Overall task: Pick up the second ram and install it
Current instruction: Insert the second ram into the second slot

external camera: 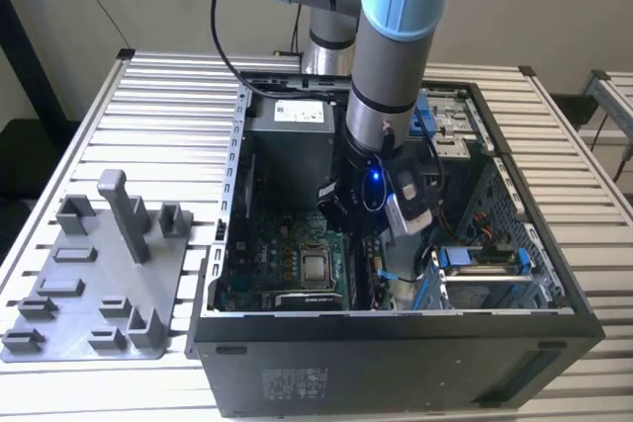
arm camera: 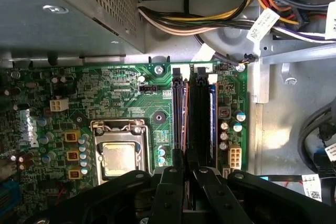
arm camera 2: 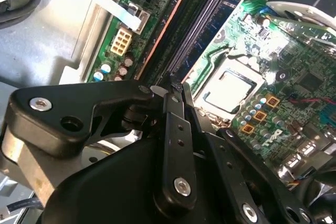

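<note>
- One grey and light-blue robot arm reaches down into an open black computer case [external camera: 396,363] lying on a slatted metal table [external camera: 168,135]; its black gripper [arm camera: 185,169] hangs low over the green motherboard [arm camera: 121,103].
- Two black fingers [arm camera: 173,182] sit close together, nearly touching, in both wrist views. They seem to pinch the near end of a thin dark board edge, but the contact itself is hidden, so I cannot tell for sure.
- That edge is likely the second ram, a long narrow dark circuit stick [arm camera: 185,124]. It runs straight away from the fingertips along the black memory slots [arm camera: 202,119], with a blue-labelled stick [arm camera: 212,119] in the slot just beside it.
- A silver square processor socket [arm camera: 119,156] lies near the fingers, on the other side of the slots from the blue-labelled stick.
- A grey plastic fixture tray with upright posts [external camera: 99,284] stands well apart, outside the case.
- Doing this step well, in my judgement, means keeping the stick parallel to its slot and upright, pressing evenly, and staying clear of the neighbouring stick.
</note>
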Motion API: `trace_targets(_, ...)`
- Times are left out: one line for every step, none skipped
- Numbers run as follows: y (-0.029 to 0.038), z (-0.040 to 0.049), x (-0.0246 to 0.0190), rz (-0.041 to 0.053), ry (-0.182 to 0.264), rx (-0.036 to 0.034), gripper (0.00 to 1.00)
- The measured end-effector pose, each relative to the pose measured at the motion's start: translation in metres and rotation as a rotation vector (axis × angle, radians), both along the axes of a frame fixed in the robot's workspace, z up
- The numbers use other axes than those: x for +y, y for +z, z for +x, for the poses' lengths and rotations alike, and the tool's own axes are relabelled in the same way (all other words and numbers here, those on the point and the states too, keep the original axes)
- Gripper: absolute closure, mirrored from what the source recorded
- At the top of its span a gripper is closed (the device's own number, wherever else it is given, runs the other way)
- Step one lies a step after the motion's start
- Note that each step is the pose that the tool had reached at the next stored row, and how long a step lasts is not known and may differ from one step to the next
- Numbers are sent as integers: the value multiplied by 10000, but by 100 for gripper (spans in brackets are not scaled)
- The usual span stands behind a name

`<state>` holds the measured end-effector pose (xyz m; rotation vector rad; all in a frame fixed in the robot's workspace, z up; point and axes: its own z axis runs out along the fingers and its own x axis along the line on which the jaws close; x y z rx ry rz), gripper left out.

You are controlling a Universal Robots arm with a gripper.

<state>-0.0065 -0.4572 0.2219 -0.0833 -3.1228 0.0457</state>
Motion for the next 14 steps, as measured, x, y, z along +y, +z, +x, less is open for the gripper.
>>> trace_targets(0,0,0,0,29,0,86)
trace_targets(3,1,0,-5,66,-1,86)
trace_targets(10,1,1,-20,106,-1,86)
trace_targets(19,0,1,-37,135,0,86)
trace_targets(26,-1,0,-42,157,0,86)
trace_targets(28,-1,0,-42,179,-2,86)
trace_targets(27,-1,1,-38,206,-7,86)
trace_targets(27,-2,0,-31,267,-13,86)
trace_targets(28,-2,0,-26,374,-20,86)
trace_targets(28,-2,0,-20,495,-34,86)
trace_targets(28,-1,0,-14,594,-43,86)
trace_targets(28,-1,0,-9,670,-46,86)
trace_targets(28,-1,0,-7,720,-47,86)
trace_targets(28,0,0,-6,758,-47,86)
